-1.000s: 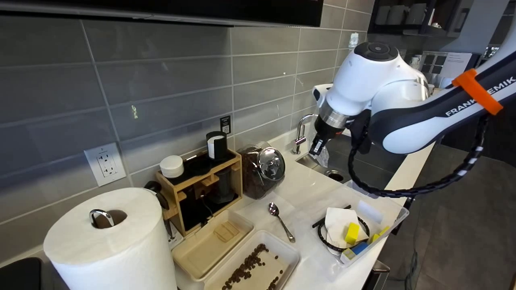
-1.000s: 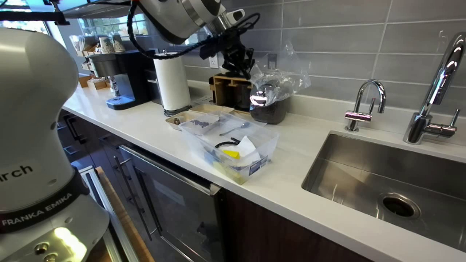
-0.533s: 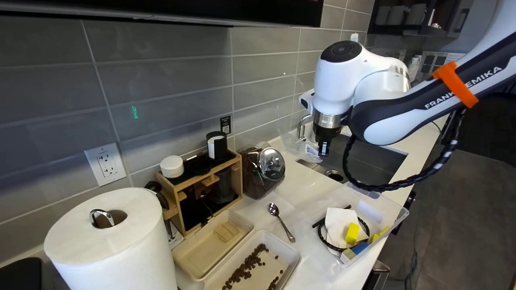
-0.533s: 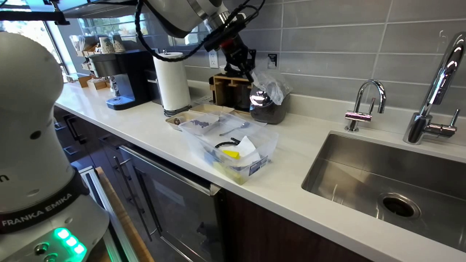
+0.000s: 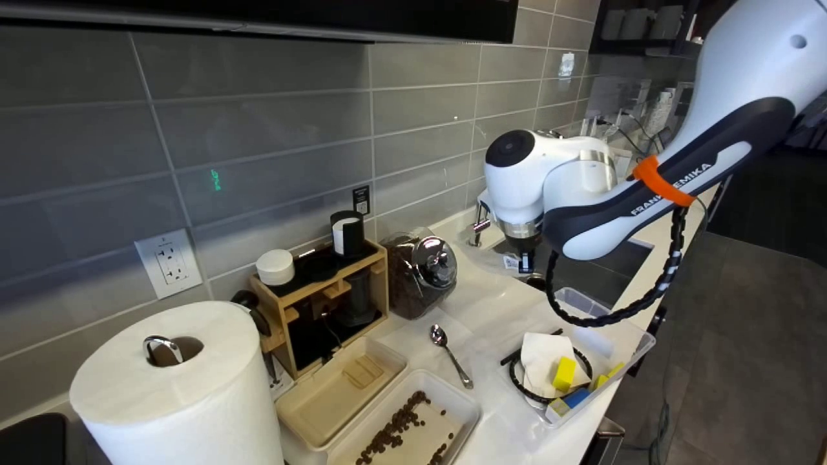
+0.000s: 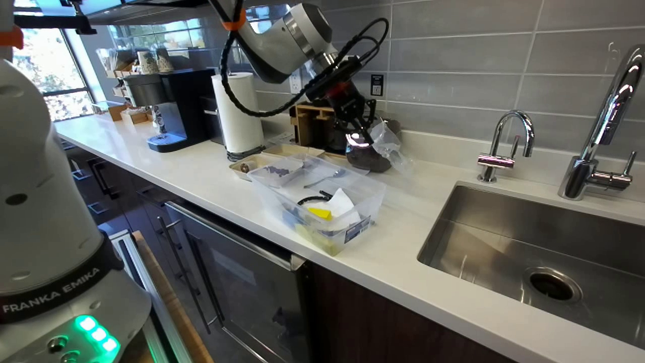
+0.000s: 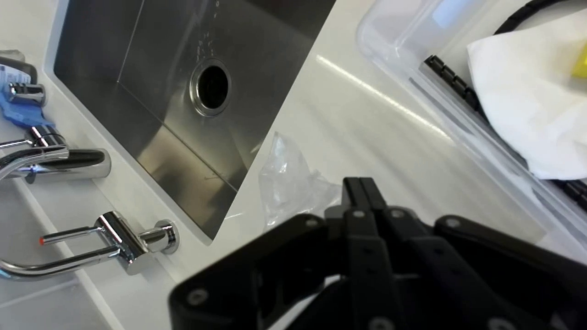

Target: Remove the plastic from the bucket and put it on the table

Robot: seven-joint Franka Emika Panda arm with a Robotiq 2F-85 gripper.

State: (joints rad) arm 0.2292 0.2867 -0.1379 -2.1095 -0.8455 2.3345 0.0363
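My gripper (image 7: 362, 183) is shut on the clear crinkled plastic (image 7: 291, 183), which hangs from the left side of the fingertips. In an exterior view, the gripper (image 6: 371, 139) holds the plastic (image 6: 392, 143) in front of the dark jar, its lower end close above the white table (image 6: 403, 222). I cannot tell whether it touches. In an exterior view, the gripper (image 5: 526, 266) and the labelled plastic (image 5: 510, 262) are near the sink's edge. No round dark-rimmed tub shows clearly as the bucket; a black ribbed ring (image 5: 515, 381) lies in a clear bin (image 5: 636, 352) around white paper.
The sink (image 6: 504, 242) and its taps (image 6: 496, 160) are beside the plastic. A jar of dark contents (image 5: 407, 278), a wooden rack (image 5: 381, 284), a spoon (image 5: 455, 361), shallow trays (image 5: 468, 420) and a paper towel roll (image 5: 174, 400) stand on the countertop.
My gripper has come down towards the table and the sink side, carrying the plastic. The plastic now hangs lower. The bin and its contents have not moved.
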